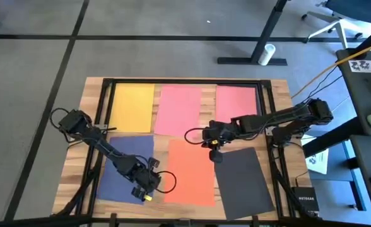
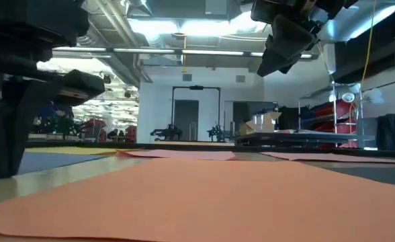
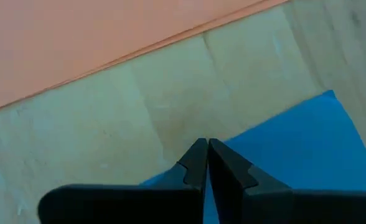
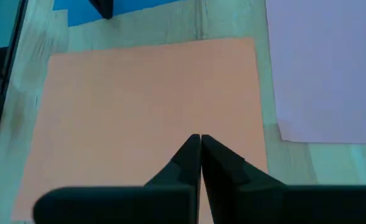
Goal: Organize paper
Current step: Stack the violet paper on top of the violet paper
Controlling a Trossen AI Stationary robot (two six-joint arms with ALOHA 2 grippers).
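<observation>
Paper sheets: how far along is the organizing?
Looks barely begun: six sheets lie spread flat on the table, none stacked: yellow sheet, two pink sheets, navy sheet, orange sheet, black sheet. In hand: nothing; the left gripper is shut at the navy sheet's edge, and the right gripper is shut above the orange sheet. Left: gathering all six.

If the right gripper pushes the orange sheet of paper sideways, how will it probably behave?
The thin orange paper sheet lies flat on the wooden table, so it would probably slide easily. It looks floppy; lifted by one edge, it would likely droop. The shut right gripper is above its far edge, and a push there might buckle it.
</observation>
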